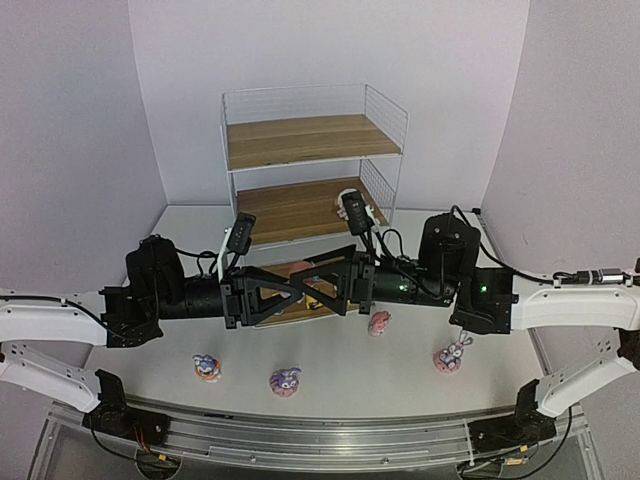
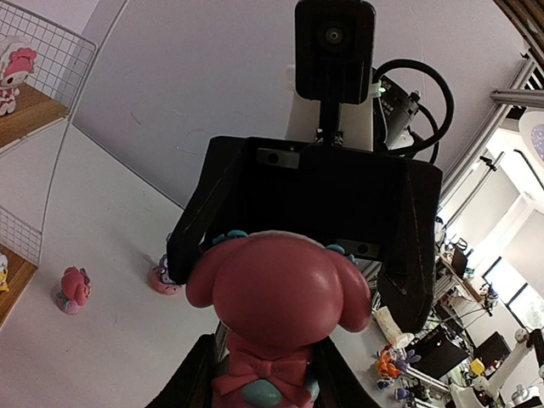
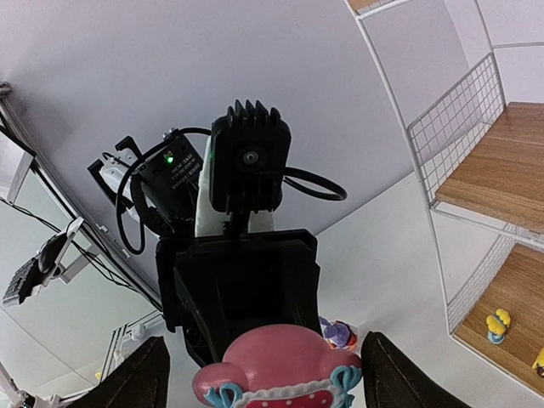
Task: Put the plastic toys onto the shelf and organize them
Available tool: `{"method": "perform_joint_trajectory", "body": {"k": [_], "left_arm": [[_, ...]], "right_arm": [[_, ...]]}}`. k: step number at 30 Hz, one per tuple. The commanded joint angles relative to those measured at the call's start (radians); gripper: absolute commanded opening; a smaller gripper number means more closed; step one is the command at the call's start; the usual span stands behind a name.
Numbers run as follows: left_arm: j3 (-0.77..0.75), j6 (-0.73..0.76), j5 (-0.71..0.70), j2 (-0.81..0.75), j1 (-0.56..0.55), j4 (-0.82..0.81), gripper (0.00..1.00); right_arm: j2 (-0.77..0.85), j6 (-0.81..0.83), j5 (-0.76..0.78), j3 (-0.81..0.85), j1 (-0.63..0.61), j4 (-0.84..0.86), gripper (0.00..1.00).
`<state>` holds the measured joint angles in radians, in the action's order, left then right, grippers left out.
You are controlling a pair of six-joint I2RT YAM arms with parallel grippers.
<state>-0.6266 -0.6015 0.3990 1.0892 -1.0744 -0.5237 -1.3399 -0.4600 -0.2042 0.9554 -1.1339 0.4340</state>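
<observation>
A pink round-headed toy with a bow on its back is held above the table, my left gripper shut on its body. Facing it, my right gripper stands open, one finger on each side of the toy's head with a gap at both sides. In the top view both grippers meet in front of the shelf. Another pink toy and three purple bunnies stand on the table.
The shelf's wire side is close on the right of the right wrist view, with two yellowish toys on its lower board. A pink-and-white toy stands on a higher board. Pale walls enclose the table.
</observation>
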Motion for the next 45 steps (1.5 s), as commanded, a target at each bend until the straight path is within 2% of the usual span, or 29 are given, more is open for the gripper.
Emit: {"method": "perform_joint_trajectory", "body": {"k": [1, 15, 19, 22, 25, 29, 32, 35, 37, 43, 45], "left_arm": [[-0.045, 0.010, -0.036, 0.010, -0.004, -0.051, 0.00], [-0.036, -0.003, -0.049, 0.023, -0.004, -0.092, 0.00], [-0.031, -0.008, -0.049, 0.025, -0.003, -0.102, 0.00], [-0.025, -0.013, -0.057, 0.025, -0.004, -0.114, 0.00], [-0.024, -0.014, -0.052, 0.028, -0.004, -0.119, 0.00], [-0.019, -0.020, -0.069, 0.027, -0.004, -0.113, 0.00], [-0.034, -0.022, -0.080, 0.029, -0.003, -0.080, 0.01], [-0.053, -0.024, -0.093, 0.036, -0.004, -0.035, 0.20], [-0.053, -0.028, -0.092, 0.038, -0.004, -0.029, 0.39], [-0.042, -0.036, -0.102, 0.024, -0.004, -0.002, 0.66], [-0.036, -0.036, -0.103, 0.016, -0.004, 0.003, 0.73]], "right_arm": [[-0.011, -0.039, 0.014, 0.035, -0.006, 0.051, 0.74], [-0.022, -0.063, 0.012, 0.026, -0.009, 0.052, 0.72], [-0.018, -0.061, 0.015, 0.021, -0.009, 0.053, 0.67], [-0.026, -0.065, 0.002, 0.027, -0.008, 0.054, 0.66], [-0.023, -0.064, 0.016, 0.022, -0.008, 0.055, 0.58], [0.006, -0.066, 0.050, 0.004, -0.009, 0.060, 0.32], [0.013, -0.068, 0.056, 0.002, -0.008, 0.062, 0.19], [0.021, -0.067, 0.065, 0.003, -0.008, 0.062, 0.14], [0.028, -0.066, 0.086, 0.005, -0.008, 0.060, 0.13], [0.064, -0.046, 0.184, -0.003, -0.007, 0.038, 0.06], [0.074, -0.037, 0.221, 0.005, -0.007, 0.003, 0.06]]}}
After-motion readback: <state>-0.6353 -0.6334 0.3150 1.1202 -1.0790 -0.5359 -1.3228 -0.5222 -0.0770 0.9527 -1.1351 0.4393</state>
